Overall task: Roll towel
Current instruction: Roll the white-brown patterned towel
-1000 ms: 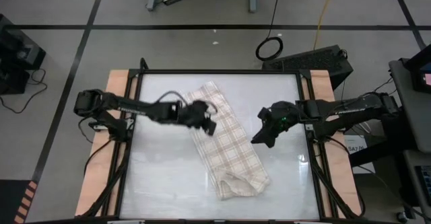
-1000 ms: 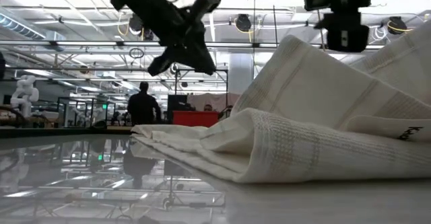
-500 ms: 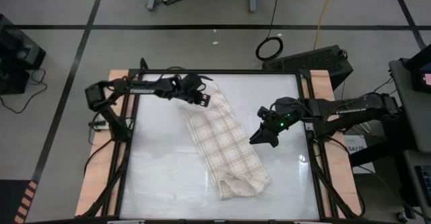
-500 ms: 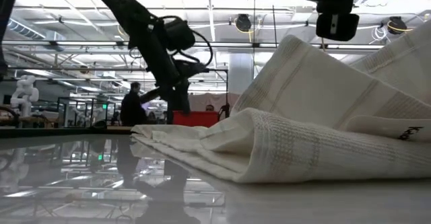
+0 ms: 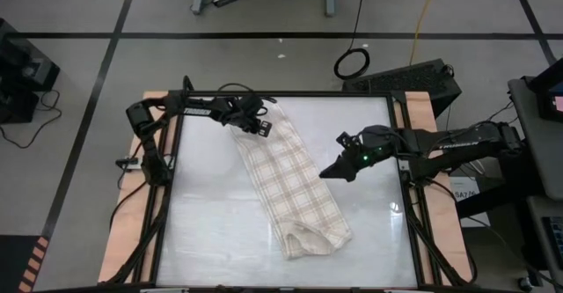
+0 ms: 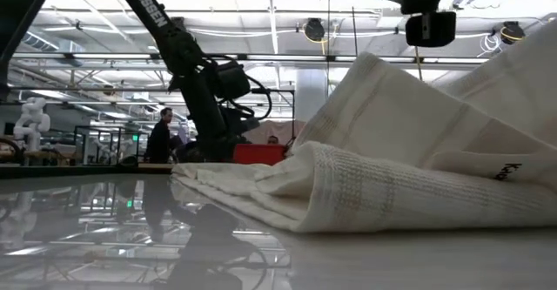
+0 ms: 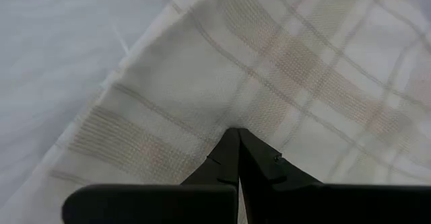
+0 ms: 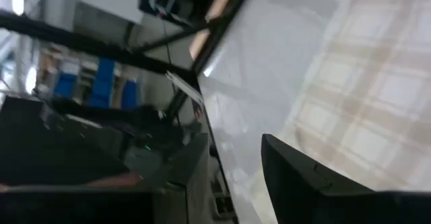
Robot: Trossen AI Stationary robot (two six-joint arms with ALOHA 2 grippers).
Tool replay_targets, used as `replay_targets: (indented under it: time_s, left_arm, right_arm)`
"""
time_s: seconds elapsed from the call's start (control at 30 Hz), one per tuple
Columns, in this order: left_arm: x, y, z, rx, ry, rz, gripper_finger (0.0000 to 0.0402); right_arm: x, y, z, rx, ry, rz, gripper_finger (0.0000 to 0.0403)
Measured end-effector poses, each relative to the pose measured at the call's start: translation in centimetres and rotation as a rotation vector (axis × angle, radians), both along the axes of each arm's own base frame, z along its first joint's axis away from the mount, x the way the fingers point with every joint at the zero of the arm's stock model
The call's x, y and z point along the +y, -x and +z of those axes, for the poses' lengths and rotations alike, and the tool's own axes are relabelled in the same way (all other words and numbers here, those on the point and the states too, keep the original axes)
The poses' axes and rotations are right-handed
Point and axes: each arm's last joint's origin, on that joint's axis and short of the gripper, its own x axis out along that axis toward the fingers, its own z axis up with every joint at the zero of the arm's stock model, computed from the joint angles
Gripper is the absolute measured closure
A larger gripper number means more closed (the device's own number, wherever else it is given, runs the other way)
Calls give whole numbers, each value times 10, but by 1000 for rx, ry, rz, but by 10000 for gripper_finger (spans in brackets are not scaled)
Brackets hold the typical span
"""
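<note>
The cream plaid towel [image 5: 295, 183] lies flat on the glossy table, slanting from the far left toward the near middle. Its near end [image 5: 310, 240] is bunched into a loose fold, which fills the right half of the low view [image 6: 392, 177]. My left gripper [image 5: 259, 127] is shut and points steeply down at the towel's far end [image 7: 303, 69], near its far-left corner. My right gripper [image 5: 334, 171] hangs open above the bare table just right of the towel's middle, with nothing between its fingers. Its wrist view shows the plaid [image 8: 363, 96] beyond one finger [image 8: 310, 177]. My left gripper has its shut fingertips [image 7: 239, 135] on top of the towel's far end [image 7: 229, 109], a little in from the far-left corner. They come from above, slanting toward the table's right. The cloth lies flat under them. Whether any fabric is caught between the tips does not show.
A dark metal frame [image 5: 281, 93] and wooden strips [image 5: 149, 152] border the table. Bare glossy surface lies left of the towel [image 5: 211, 214] and to its right [image 5: 378, 223]. A black keyboard-like case [image 5: 413, 77] sits beyond the far right corner. A person [image 6: 159, 133] stands far behind.
My left gripper has swung from above the towel's left edge toward the table's far edge and down, ending on the towel's far end. My right gripper has stayed in place and tipped its fingers up a little. The towel lies as before.
</note>
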Motion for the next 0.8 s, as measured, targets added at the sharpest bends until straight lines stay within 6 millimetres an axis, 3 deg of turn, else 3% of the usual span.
replay_targets:
  time_s: [0.5,0.8]
  left_arm:
    - [30,24,-3,91,-96,-1,400]
    - [46,41,-4,157,-125,-1,400]
  right_arm:
    - [0,-2,4,-42,-19,-23,275]
    - [1,-1,3,-52,64,54,275]
